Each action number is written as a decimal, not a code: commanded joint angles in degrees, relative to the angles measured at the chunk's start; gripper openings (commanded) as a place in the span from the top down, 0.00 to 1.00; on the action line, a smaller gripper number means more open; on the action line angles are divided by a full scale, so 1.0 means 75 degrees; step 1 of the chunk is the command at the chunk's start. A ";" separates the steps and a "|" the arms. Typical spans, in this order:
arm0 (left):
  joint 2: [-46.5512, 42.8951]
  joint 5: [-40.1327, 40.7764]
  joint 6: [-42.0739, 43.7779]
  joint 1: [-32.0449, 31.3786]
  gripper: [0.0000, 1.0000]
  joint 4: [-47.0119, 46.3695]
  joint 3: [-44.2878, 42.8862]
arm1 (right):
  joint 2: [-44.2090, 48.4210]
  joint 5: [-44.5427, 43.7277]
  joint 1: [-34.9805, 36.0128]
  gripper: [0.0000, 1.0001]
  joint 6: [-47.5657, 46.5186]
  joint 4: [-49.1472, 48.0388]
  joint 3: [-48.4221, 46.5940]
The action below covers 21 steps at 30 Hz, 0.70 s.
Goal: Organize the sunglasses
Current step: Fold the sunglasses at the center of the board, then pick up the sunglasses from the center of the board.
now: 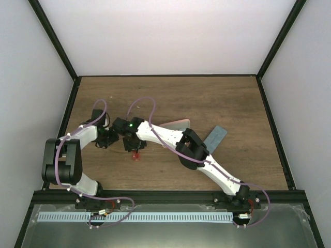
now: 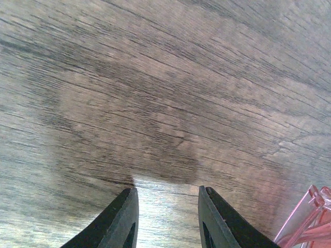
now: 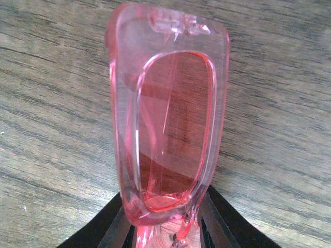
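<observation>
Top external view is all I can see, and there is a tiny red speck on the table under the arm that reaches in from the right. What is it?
Observer: The right wrist camera shows it close up. It is a pair of sunglasses with a clear pink frame and a reddish lens.
Visitor: Is the claw holding them, or just hanging over them?
Observer: In that same close view the right gripper has a dark finger against each side of the frame's lower end, so it looks like a grip.
</observation>
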<state>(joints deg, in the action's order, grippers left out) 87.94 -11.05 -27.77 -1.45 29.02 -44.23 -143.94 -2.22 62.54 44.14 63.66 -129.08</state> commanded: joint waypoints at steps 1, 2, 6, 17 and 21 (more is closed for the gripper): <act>-0.0106 -0.0189 0.0117 0.0053 0.66 -0.0153 0.0092 | -0.0309 0.0054 0.0072 0.71 0.0149 0.0472 0.0436; -0.0107 -0.0191 0.0122 0.0053 0.66 -0.0154 0.0093 | -0.0294 0.0077 0.0063 0.74 0.0159 0.0449 0.0443; -0.0095 -0.0260 0.0157 0.0047 0.66 -0.0186 0.0140 | -0.0162 0.0043 0.0052 0.77 0.0168 0.0351 0.0475; -0.0164 -0.0639 0.0175 0.0052 0.65 -0.0298 0.0231 | 0.1635 -0.0047 -0.0167 0.76 0.0375 -0.0834 0.2114; -0.0304 -0.0871 0.0252 0.0049 0.65 -0.0313 0.0249 | 0.2483 -0.0061 -0.0232 0.77 0.0446 -0.1390 0.2835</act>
<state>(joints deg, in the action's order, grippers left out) 87.26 -15.14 -26.87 -1.26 27.46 -43.00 -132.64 -1.56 61.45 46.00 57.89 -110.61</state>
